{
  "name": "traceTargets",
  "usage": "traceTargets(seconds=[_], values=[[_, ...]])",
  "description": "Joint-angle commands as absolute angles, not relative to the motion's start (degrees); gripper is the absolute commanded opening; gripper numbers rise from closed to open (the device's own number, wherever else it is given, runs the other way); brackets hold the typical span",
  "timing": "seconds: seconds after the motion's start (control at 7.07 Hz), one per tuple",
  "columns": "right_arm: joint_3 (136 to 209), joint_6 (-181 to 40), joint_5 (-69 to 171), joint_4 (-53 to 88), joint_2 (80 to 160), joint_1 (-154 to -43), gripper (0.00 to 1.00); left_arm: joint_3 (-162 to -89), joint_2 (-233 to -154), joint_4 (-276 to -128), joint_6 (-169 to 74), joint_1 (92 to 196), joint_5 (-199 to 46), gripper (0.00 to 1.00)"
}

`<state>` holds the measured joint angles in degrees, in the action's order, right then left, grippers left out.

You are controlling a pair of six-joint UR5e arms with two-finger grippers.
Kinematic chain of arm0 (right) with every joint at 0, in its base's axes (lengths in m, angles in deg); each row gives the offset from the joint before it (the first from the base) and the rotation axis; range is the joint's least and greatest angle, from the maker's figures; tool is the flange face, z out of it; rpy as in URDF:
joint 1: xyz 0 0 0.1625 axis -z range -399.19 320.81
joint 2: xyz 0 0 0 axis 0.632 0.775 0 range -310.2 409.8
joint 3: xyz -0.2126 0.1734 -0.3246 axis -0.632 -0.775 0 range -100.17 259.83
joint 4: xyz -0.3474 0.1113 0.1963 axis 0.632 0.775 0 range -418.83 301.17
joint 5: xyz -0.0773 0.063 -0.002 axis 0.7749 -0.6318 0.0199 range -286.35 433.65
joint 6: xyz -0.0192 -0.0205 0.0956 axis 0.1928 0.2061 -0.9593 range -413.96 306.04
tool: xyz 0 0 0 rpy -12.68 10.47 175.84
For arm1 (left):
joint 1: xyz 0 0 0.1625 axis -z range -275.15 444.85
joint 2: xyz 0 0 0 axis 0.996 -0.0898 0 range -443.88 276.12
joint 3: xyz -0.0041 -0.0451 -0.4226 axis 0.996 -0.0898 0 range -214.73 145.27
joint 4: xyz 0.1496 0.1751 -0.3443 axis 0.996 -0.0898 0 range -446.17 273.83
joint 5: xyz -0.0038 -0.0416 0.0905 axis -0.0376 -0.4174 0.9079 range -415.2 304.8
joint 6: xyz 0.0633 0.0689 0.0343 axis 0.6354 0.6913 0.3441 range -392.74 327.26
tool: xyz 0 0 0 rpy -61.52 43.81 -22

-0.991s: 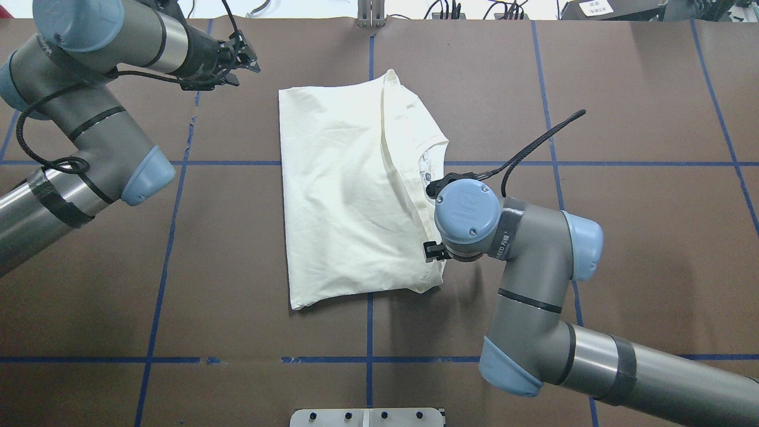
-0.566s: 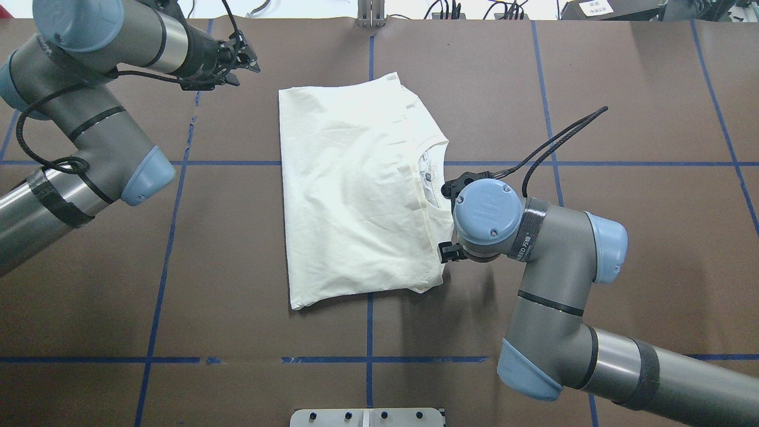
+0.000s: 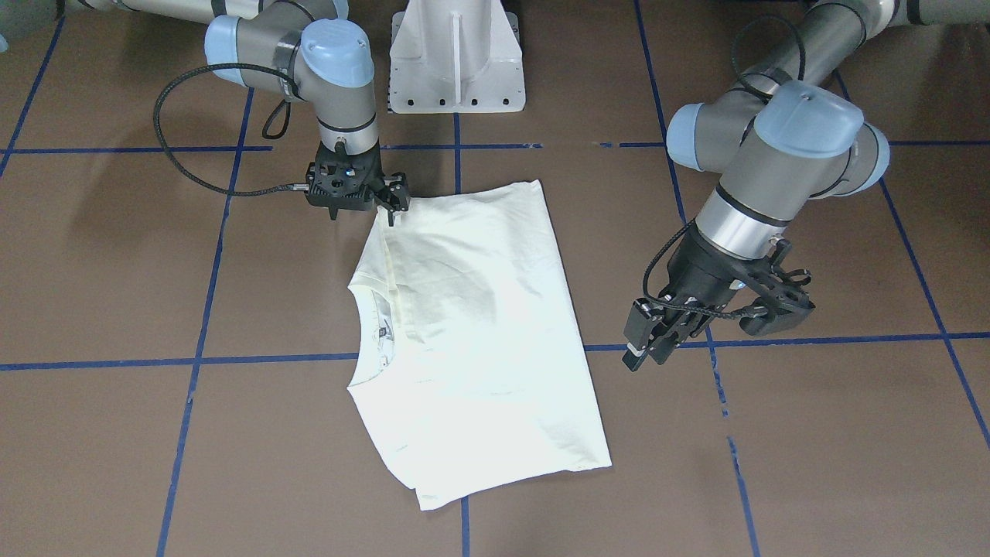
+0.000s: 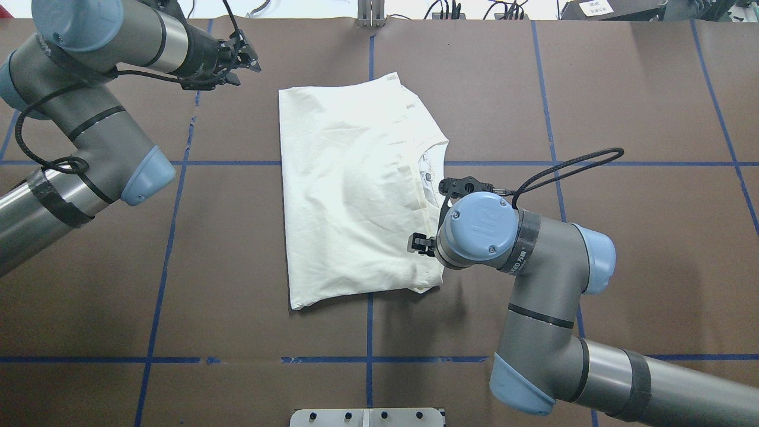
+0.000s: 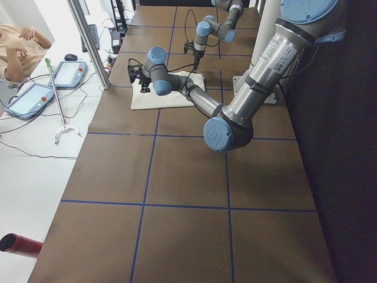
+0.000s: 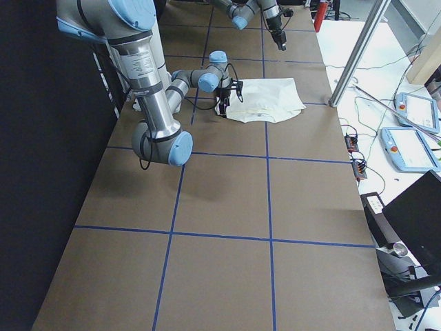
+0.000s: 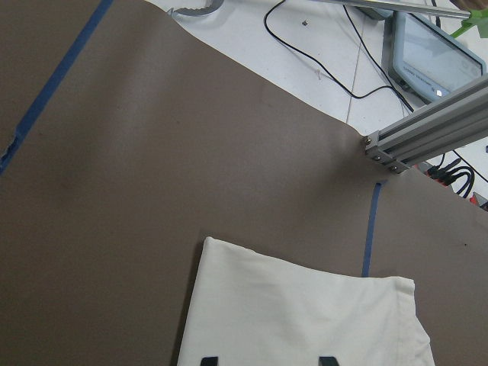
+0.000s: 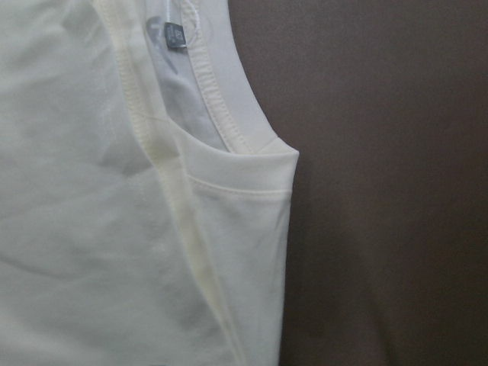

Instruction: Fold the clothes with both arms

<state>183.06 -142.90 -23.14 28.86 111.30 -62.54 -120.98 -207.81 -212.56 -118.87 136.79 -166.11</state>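
Observation:
The cream T-shirt [image 4: 350, 190] lies folded flat at the table's middle, plain side up, and the cat graphic is hidden. It also shows in the front view [image 3: 472, 325] and the left wrist view [image 7: 305, 320]. The right wrist view shows its collar and shoulder [image 8: 114, 191] close up. My right gripper [image 3: 363, 209] points down, open and empty, just over the shirt's shoulder corner near the collar, mostly hidden under the wrist from overhead [image 4: 421, 243]. My left gripper [image 4: 246, 59] hangs open and empty beyond the shirt's far left corner [image 3: 653, 348].
The white pedestal base [image 3: 456, 54] stands at the robot's side. A metal plate [image 4: 367, 417] sits at the table's near edge. Blue tape lines cross the brown table. An aluminium post [image 7: 427, 130] stands at the far edge. An operator [image 5: 20, 47] sits beside the table.
The shirt's raised right flap has dropped flat. My right wrist swung out to the right, then came back over the shirt's near right corner. The left arm has not moved.

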Motion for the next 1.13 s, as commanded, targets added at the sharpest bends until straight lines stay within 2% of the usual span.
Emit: traceTargets(seconds=[0.0, 0.42, 0.57, 0.71, 0.85, 0.99], values=[[182.5, -158.5, -20.3, 24.4, 111.9, -60.2, 0.70, -121.0, -207.8, -212.6, -118.9, 136.8, -166.1, 0.54], [181.7, -158.7, -18.3, 24.5, 112.9, -58.4, 0.70, -121.1, -207.9, -212.6, -119.1, 136.8, -166.0, 0.54], [181.6, -158.7, -18.3, 24.4, 112.8, -58.4, 0.63, -121.2, -208.1, -211.7, -119.1, 136.7, -166.0, 0.54], [181.8, -159.2, -18.4, 24.4, 112.9, -58.4, 0.10, -121.4, -208.1, -211.6, -119.1, 136.8, -166.0, 0.54], [181.8, -159.3, -18.4, 24.4, 112.8, -58.2, 0.00, -121.5, -208.1, -211.4, -119.1, 136.8, -166.0, 0.54], [181.7, -159.2, -18.5, 24.3, 112.7, -58.1, 0.00, -121.5, -208.0, -211.4, -119.1, 136.8, -166.0, 0.54]])
